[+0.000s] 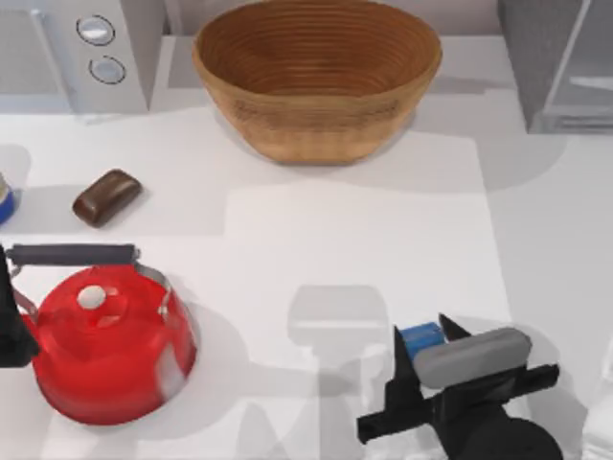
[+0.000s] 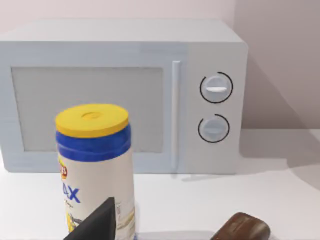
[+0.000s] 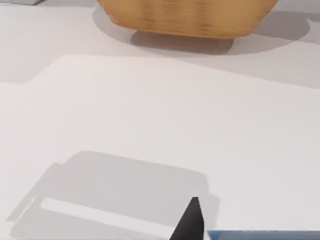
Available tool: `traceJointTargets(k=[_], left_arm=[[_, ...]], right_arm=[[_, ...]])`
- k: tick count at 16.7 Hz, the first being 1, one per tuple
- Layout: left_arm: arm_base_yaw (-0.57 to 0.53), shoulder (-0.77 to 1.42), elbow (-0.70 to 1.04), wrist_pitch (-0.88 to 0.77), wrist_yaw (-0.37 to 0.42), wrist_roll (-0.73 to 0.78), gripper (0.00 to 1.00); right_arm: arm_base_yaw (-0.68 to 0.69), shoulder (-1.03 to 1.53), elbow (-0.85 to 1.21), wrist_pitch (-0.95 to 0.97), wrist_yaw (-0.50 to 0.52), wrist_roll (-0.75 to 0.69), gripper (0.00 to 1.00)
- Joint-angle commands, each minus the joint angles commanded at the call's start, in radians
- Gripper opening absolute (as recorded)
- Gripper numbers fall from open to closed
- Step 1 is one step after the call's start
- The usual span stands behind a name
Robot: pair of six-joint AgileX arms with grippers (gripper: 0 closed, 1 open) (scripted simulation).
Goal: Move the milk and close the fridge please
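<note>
Milk [image 1: 421, 337] is between the still-closing fingers of the right gripper [image 1: 424, 350], near the table's front right, not yet lifted. Move step judged underway. Next: grip, lift and carry across to the fridge [image 1: 565, 62], far right corner. Left gripper [image 1: 10, 326] parked at the left edge; finger state cannot be told.

Bright even light, soft grey shadows, sharp
</note>
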Motion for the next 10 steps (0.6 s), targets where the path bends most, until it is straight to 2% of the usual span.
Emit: traceJointTargets(k=[4, 10], left_arm=[[0.000, 0.000, 0.000, 0.000, 0.000, 0.000, 1.00], [0.000, 0.000, 0.000, 0.000, 0.000, 0.000, 1.00]], right_arm=[[0.000, 0.000, 0.000, 0.000, 0.000, 0.000, 0.02], [0.000, 0.000, 0.000, 0.000, 0.000, 0.000, 0.00]])
